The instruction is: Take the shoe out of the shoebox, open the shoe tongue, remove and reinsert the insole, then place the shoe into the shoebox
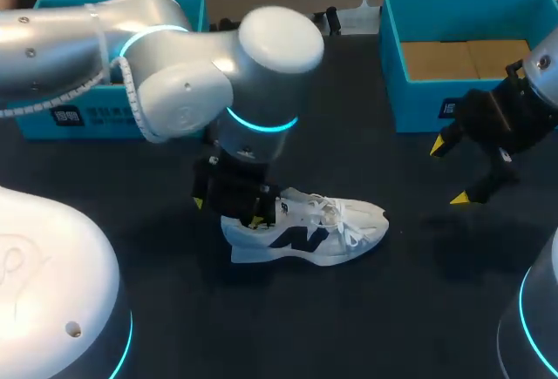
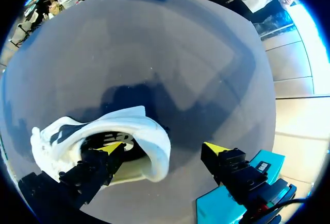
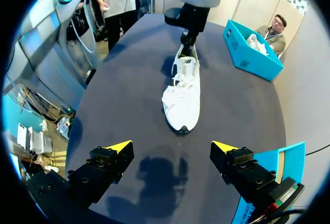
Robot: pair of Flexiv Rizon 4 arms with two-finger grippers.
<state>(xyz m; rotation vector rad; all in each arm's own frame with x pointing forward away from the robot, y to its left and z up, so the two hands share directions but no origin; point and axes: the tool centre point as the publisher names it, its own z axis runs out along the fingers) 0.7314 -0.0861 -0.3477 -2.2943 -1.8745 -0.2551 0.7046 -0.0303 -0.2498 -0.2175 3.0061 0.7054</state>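
Head view is showing the shoe [image 1: 305, 231] sitting on the table [image 1: 392, 309], outside the shoebox [image 1: 414, 100]. Our left gripper [image 1: 228, 209] is straddling the heel rim, wide open, gripping nothing; our right gripper [image 1: 450, 172] is hanging open, well apart. We are risking dragging the unbraced shoe.

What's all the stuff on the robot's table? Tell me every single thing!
white lace-up sneaker: one, white with a dark side mark, upright at the table's middle.
teal cardboard shoeboxes: two, teal; left shoebox at the back left with a white item inside, right shoebox at the back right, brown floor showing.
dark table: one, dark grey, under everything.
left gripper: one, black with yellow tips, open at the sneaker's heel, one finger in its opening.
right gripper: one, same colours, open above the table, right of the sneaker.
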